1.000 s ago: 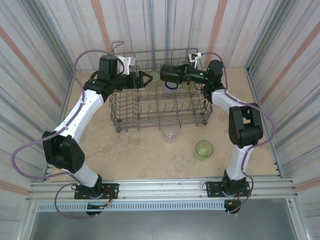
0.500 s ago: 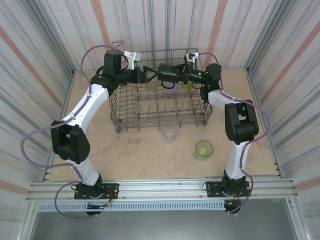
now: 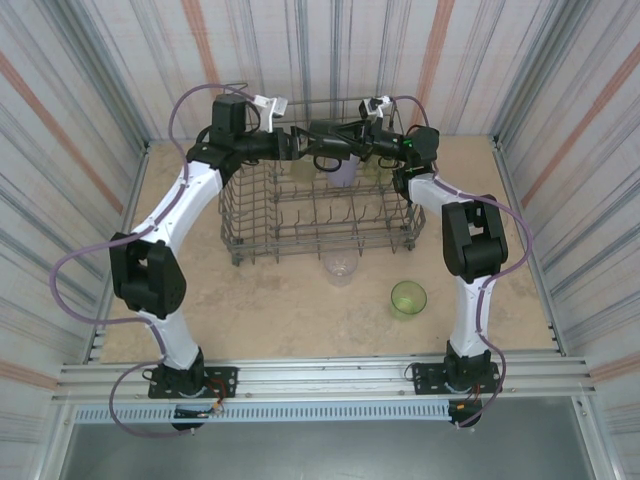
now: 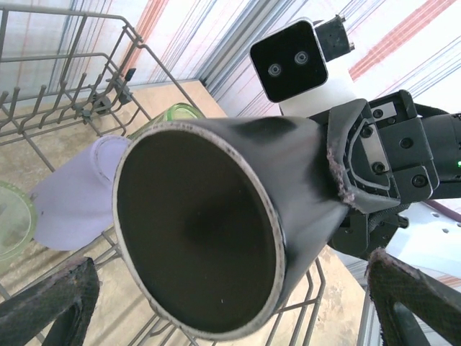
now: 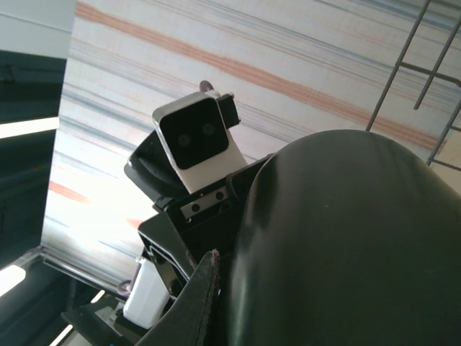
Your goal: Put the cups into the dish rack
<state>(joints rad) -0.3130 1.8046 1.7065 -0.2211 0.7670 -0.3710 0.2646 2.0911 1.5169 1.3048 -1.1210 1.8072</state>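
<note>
- The counter (image 3: 280,310) you are working over is pale beige, with striped walls on three sides.
- Your dish rack (image 3: 320,238) sits at the far middle of the counter, a wire loop at its far left corner.
- Your left gripper (image 3: 298,142) reaches in from the left over the rack's far side. Its fingers (image 4: 50,303) are spread wide, one on each side of the dark cup's base, not touching it.
- Your right gripper (image 3: 347,140) comes in from the right. Its fingers (image 4: 349,169) are clamped narrow on the rim of the dark cup.
- The dark cup (image 4: 209,223) hangs on its side above the far part of the rack, its base facing left.
- A lavender cup (image 4: 75,202) lies tilted inside the rack below it.
- Two yellow-green cups (image 4: 169,114) sit in the rack next to the lavender one.
- One yellow-green cup (image 3: 408,298) stands on the counter, near right of the rack.
- A clear cup (image 3: 340,267) stands just beside the rack's near wall.
</note>
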